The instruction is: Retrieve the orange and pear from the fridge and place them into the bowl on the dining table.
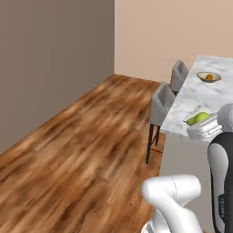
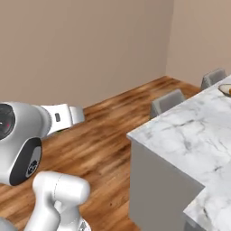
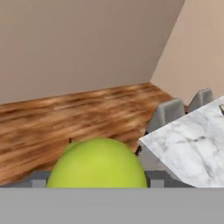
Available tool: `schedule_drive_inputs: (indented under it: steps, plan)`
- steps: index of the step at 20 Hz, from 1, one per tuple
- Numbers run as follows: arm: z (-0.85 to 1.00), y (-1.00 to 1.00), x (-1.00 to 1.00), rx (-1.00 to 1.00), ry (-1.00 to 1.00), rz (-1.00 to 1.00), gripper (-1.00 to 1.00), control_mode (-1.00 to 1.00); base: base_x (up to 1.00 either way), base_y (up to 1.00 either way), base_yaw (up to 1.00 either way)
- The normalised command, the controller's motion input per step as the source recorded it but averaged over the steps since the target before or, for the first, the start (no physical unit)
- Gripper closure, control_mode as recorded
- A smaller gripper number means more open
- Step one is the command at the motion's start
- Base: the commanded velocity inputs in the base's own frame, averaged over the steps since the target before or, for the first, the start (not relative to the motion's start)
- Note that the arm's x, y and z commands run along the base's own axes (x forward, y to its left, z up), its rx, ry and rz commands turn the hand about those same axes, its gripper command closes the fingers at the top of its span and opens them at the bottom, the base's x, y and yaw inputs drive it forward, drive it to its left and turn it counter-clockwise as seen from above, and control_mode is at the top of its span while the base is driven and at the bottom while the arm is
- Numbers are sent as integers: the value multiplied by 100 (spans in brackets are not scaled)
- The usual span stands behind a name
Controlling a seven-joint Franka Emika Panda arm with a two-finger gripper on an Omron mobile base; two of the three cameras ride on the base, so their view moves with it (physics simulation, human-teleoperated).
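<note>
The pear (image 3: 97, 162) was held between the gripper's (image 1: 203, 123) jaws, which were closed on its sides; in the hand view its yellow-green bulk sat right at the camera's foot, and in the left base view it was seen as a green lump at the tip of the hand, its short stem pointing out to the left. From the left base view the held fruit lined up with the near end of the dining table (image 1: 214, 98), but it was still over the floor, short of the table and to its left. The bowl (image 1: 209, 77) was set farther along the same marble top, well apart from the hand and toward the far wall, with the orange (image 1: 209, 78) already lying inside it. The coming move was therefore judged to turn on two directions: forward and to the right, toward the table and the bowl. Two grey chairs (image 1: 168, 93) were ranged along the table's left edge.
</note>
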Motion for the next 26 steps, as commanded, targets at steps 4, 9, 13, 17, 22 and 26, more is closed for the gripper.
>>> schedule_drive_inputs:
  steps: [4, 9, 13, 17, 22, 26]
  plan:
    - [0, 0, 0, 0, 0, 0, 100, 100, 100, 37, -64]
    - [0, 0, 0, 0, 0, 0, 100, 100, 94, 82, -61]
    - [0, 0, 0, 0, 0, 0, 100, 100, 78, 100, -57]
    - [0, 0, 0, 0, 0, 0, 100, 100, 80, 100, -57]
    - [0, 0, 0, 0, 0, 0, 100, 100, 81, 99, -58]
    - [0, 0, 0, 0, 0, 0, 100, 100, 89, 99, -58]
